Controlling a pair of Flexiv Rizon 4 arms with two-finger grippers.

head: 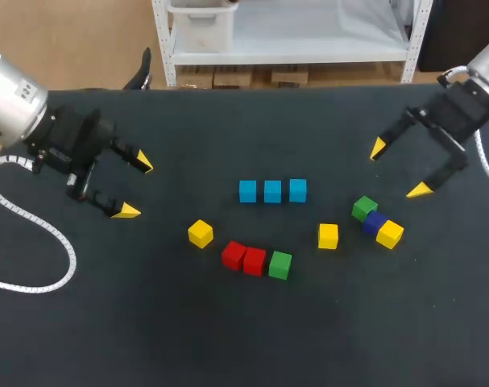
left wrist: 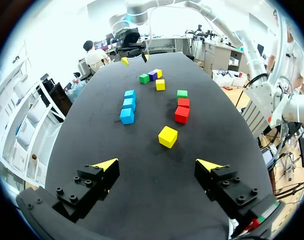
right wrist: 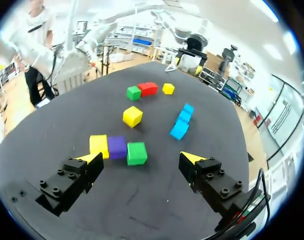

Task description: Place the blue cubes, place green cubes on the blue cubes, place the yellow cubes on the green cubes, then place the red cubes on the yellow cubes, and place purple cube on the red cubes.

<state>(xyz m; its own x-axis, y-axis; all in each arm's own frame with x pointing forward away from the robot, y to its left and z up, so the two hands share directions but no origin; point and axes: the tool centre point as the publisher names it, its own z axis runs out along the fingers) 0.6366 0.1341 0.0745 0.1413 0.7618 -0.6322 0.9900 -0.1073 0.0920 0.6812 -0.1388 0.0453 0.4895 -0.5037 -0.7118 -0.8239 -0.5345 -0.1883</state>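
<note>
While both hands hang above the dark worktop [head: 228, 339], fingers spread wide and grasping nothing, every cube lies directly on its surface. Take the head view as a clock face with twelve at the far edge. The left hand [head: 136, 187] sits at nine and the right hand [head: 399, 169] near two. Three blue cubes [head: 272, 191] form a slightly spaced row about the centre, running nine to three. At six from that row, two red cubes [head: 244, 257] and a green cube [head: 280, 264] touch in a line, the green at its three o'clock end. A lone yellow cube [head: 200, 234] lies at ten from the reds, apart from them. Another yellow cube [head: 328, 236] sits at five from the blue row. Near its three o'clock side, a second green cube [head: 364, 209], the purple cube [head: 375, 221] and a third yellow cube [head: 390, 234] touch in a slanted line, closest to the right hand.
</note>
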